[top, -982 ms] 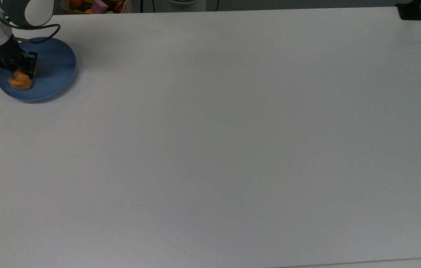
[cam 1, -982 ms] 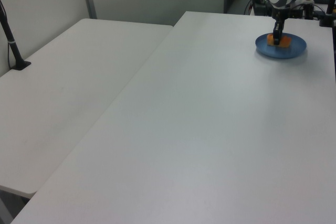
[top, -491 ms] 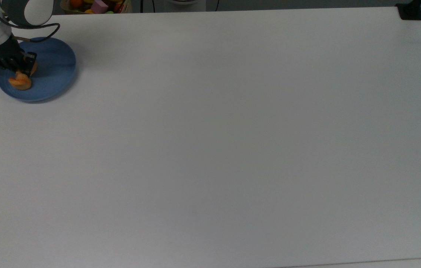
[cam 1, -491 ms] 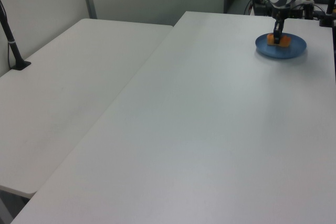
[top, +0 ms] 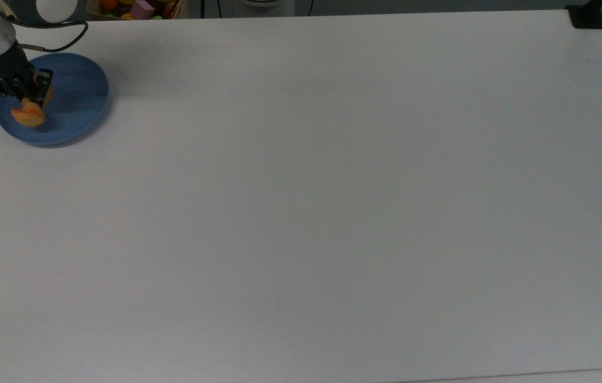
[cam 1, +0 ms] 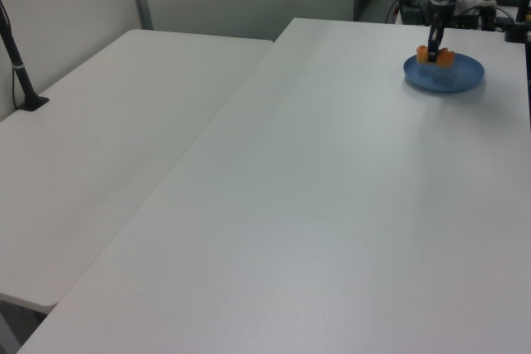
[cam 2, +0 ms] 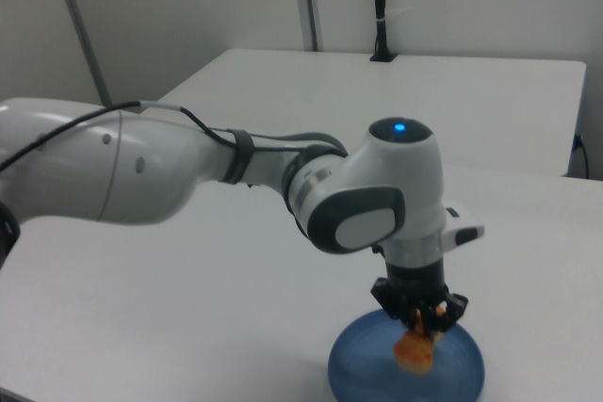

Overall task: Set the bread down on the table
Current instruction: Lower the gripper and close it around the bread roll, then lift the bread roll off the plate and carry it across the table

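The golden-orange bread (top: 28, 114) (cam 1: 423, 54) (cam 2: 413, 349) hangs just above the round blue plate (top: 78, 97) (cam 1: 458, 79) (cam 2: 356, 376). My gripper (top: 32, 99) (cam 1: 434, 50) (cam 2: 421, 327) points straight down and is shut on the bread's middle. Both ends of the bread stick out past the fingers. The plate sits at the top view's far left on the white table (top: 301, 213) (cam 1: 332, 205) (cam 2: 217, 308). My white arm reaches over it from the table's edge.
A box of colourful toys (top: 138, 7) stands behind the table's back edge. A black clamp (top: 587, 16) sits on the top view's upper right corner. In the left view a second white table (cam 1: 99, 138) with a black pole (cam 1: 18, 64) adjoins on the left.
My gripper has risen a little with the bread in it. In the left view the bread now hangs above the plate instead of resting on it.
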